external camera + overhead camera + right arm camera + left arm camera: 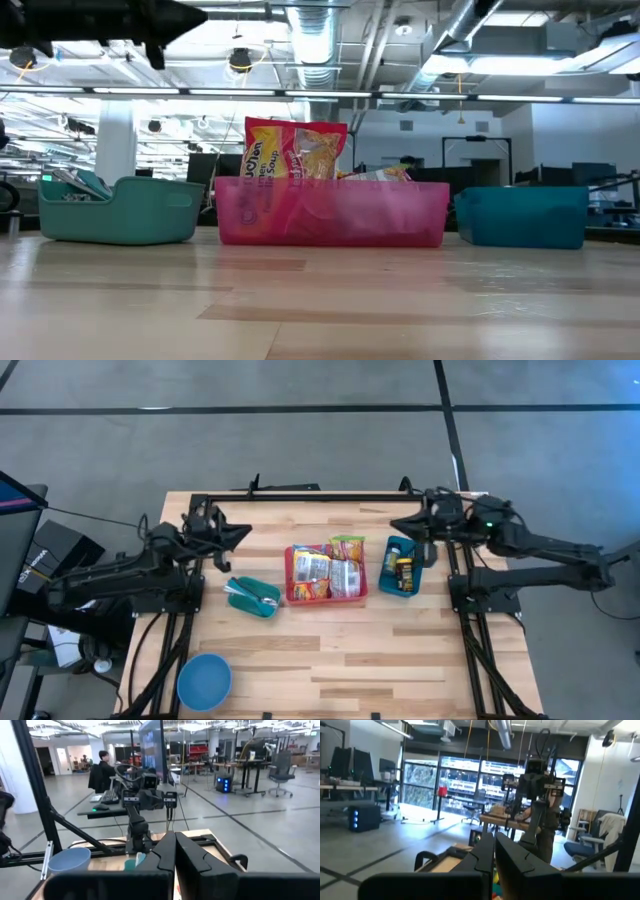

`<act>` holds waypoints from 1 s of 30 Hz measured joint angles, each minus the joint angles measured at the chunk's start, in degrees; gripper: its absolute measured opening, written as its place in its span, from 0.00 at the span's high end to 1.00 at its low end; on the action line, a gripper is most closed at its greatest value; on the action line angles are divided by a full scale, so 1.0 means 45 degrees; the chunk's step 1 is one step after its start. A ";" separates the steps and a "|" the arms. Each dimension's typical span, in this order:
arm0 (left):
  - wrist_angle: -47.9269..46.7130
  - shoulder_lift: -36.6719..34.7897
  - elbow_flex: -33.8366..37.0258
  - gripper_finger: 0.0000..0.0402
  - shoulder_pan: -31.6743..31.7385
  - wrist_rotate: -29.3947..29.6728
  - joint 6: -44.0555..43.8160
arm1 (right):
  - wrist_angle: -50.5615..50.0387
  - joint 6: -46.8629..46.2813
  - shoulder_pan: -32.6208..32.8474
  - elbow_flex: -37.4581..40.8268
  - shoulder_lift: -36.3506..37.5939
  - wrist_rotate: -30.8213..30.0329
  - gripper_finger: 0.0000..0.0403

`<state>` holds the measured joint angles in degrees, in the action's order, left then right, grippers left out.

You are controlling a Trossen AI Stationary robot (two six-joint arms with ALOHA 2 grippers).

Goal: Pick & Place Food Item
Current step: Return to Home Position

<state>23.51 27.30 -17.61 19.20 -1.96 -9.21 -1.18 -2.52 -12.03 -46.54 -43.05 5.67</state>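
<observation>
Several food packets (328, 568) lie in a pink bin (296, 596) at the table's middle. One yellow and red soup packet (293, 150) stands upright above the bin's rim (330, 186). My left gripper (245, 532) hangs shut and empty, raised above the table, left of the bin and toward the far edge; its fingers (485, 855) point level. My right gripper (395, 525) is shut and empty as well, raised to the far right of the bin, and its fingers (167, 851) point level toward the left arm (145, 800).
A teal bin (252, 596) holding small items sits left of the pink bin. A blue bin (401, 565) with a dark item sits to its right. A blue bowl (204, 682) stands at the near left corner. Bare wood lies along the near edge.
</observation>
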 joint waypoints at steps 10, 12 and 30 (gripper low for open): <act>-0.1249 -0.1870 0.0000 0.97 0.0000 0.0045 -0.0001 | -0.0568 -0.0059 0.0000 0.1271 0.3273 -0.0424 1.00; -0.1283 -0.2114 0.0000 0.97 0.0000 0.0049 0.0002 | -0.0612 -0.0183 0.0011 0.1846 0.4208 -0.0506 1.00; -0.2799 -0.5067 0.0000 0.97 0.0005 0.0055 0.0048 | -0.0933 -0.1113 0.0000 0.5467 0.9449 -0.1224 1.00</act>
<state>10.91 4.50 -17.61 19.22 -1.71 -9.00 -5.38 -7.53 -12.03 -21.94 -0.53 0.17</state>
